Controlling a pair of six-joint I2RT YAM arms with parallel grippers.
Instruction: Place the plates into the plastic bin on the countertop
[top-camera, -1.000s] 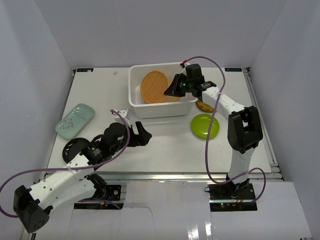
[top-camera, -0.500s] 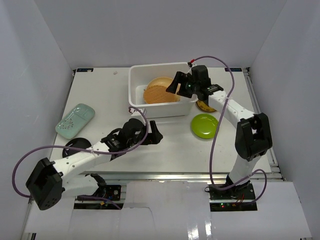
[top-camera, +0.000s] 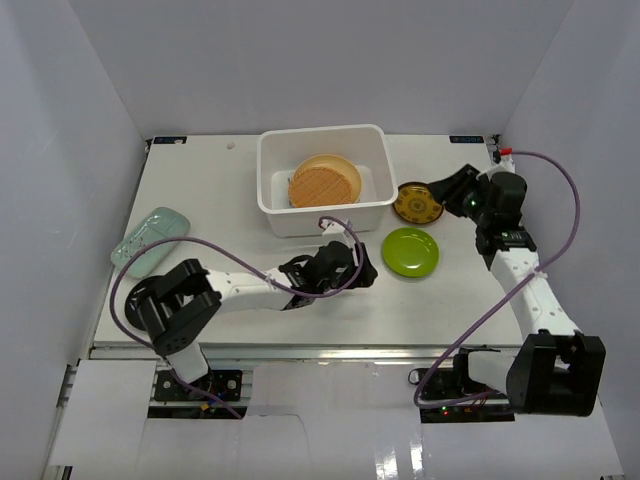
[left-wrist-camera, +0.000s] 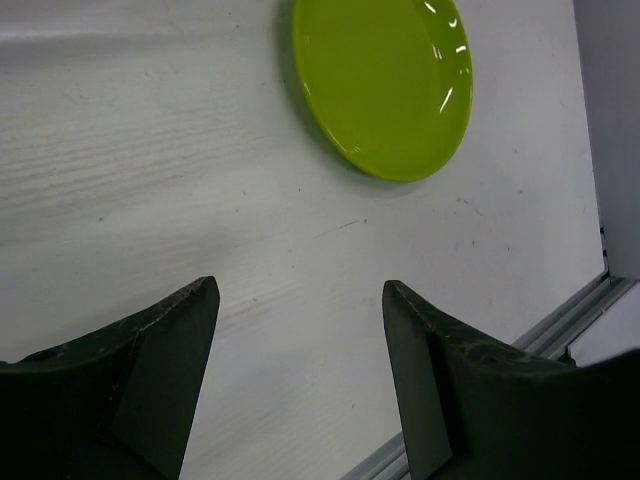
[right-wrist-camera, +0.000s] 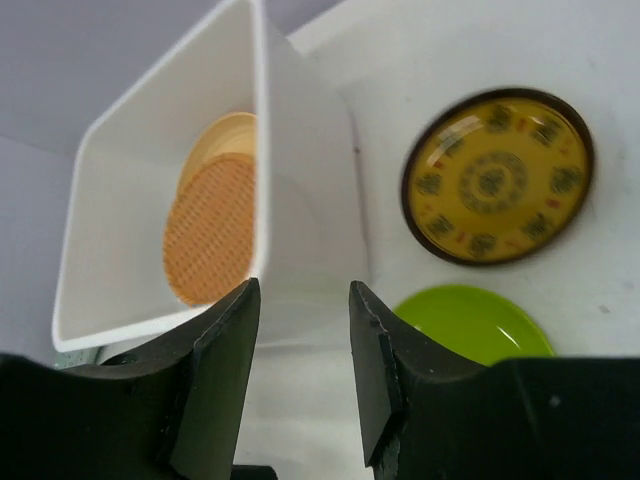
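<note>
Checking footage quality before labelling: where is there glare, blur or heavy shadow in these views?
Left wrist: small white glints on the lime green plate, near jaws dark and soft. Right wrist: yellow-patterned plate slightly blurred, jaws in shadow. Top external: even light, sharp, only faint shadows.

Orange plate (top-camera: 321, 187) covers most of tan plate (top-camera: 336, 162).

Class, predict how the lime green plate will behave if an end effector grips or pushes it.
The lime green plate looks glossy, so probably slippery. It lies flat and shallow: likely slides when pushed, rim hard to pinch.
</note>
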